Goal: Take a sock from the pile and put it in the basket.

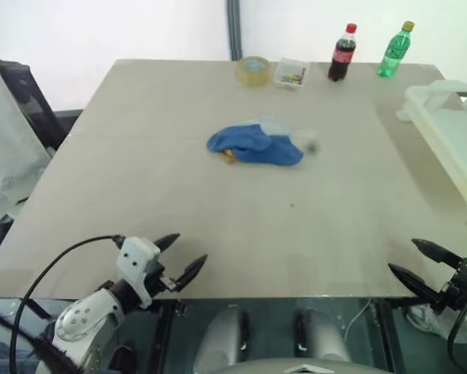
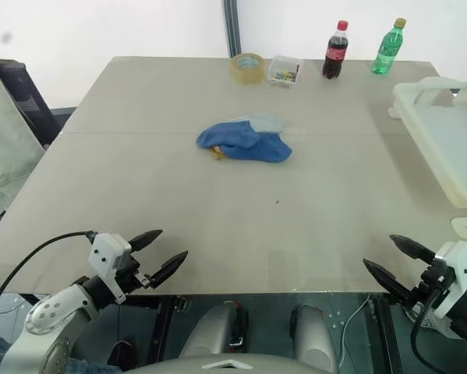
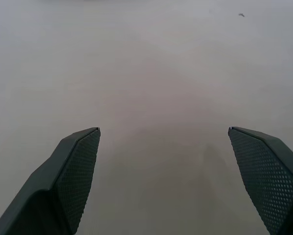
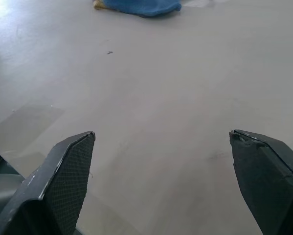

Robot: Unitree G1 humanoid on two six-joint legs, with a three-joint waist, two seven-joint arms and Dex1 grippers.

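Observation:
The pile (image 1: 256,143) of socks lies in the middle of the beige table (image 1: 217,210), a royal blue sock on top, pale grey behind it and a bit of mustard yellow at its left edge; its blue edge also shows in the right wrist view as the pile (image 4: 139,7). The white basket (image 1: 451,132) stands at the table's right side. My left gripper (image 1: 178,259) is open at the near left edge, nothing between its fingers. My right gripper (image 1: 420,261) is open at the near right edge, also holding nothing. Both are far from the pile.
At the table's far edge stand a roll of tape (image 1: 253,70), a small clear box (image 1: 291,74) of coloured bits, a cola bottle (image 1: 342,53) and a green bottle (image 1: 394,50). A chair (image 1: 19,117) draped with pale cloth stands to the left.

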